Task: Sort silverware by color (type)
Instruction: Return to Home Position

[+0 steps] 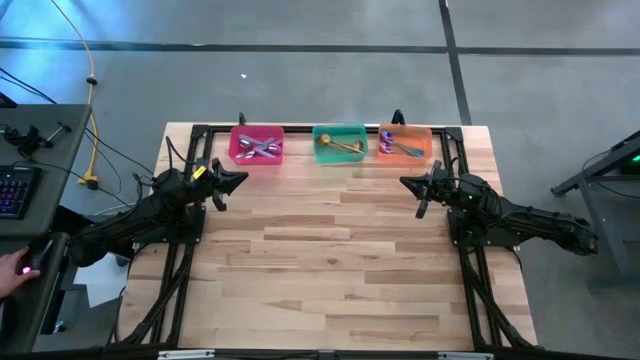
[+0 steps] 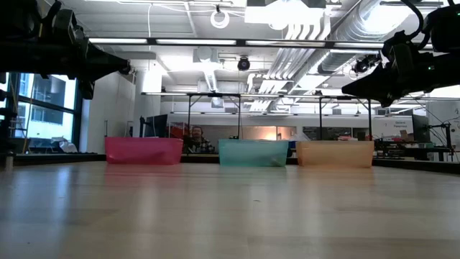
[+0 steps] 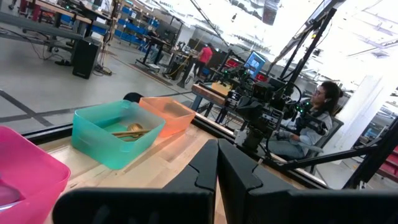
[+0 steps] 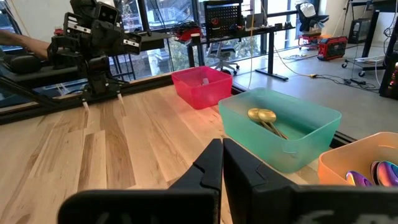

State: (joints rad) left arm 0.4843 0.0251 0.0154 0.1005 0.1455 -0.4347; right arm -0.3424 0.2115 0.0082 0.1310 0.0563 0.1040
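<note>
The spoons lie sorted in three bins along the table's far edge. Silver-lavender spoons point(image 1: 260, 149) fill the pink bin point(image 1: 257, 129). Gold spoons point(image 1: 341, 147) rest in the green bin point(image 1: 340, 130), also gold spoons point(image 4: 266, 119) in the right wrist view. Purple and teal spoons point(image 1: 392, 144) sit in the orange bin point(image 1: 407, 131). My left gripper point(image 1: 240, 180) hovers shut near the pink bin, holding nothing. My right gripper point(image 1: 405, 183) hovers shut in front of the orange bin, holding nothing.
The wooden table top point(image 1: 330, 260) shows bare planks from the bins to the near edge. A black frame point(image 1: 190, 140) runs round the table. A person's hand point(image 1: 15, 265) shows at the far left. A seated person point(image 3: 317, 115) is beyond the table.
</note>
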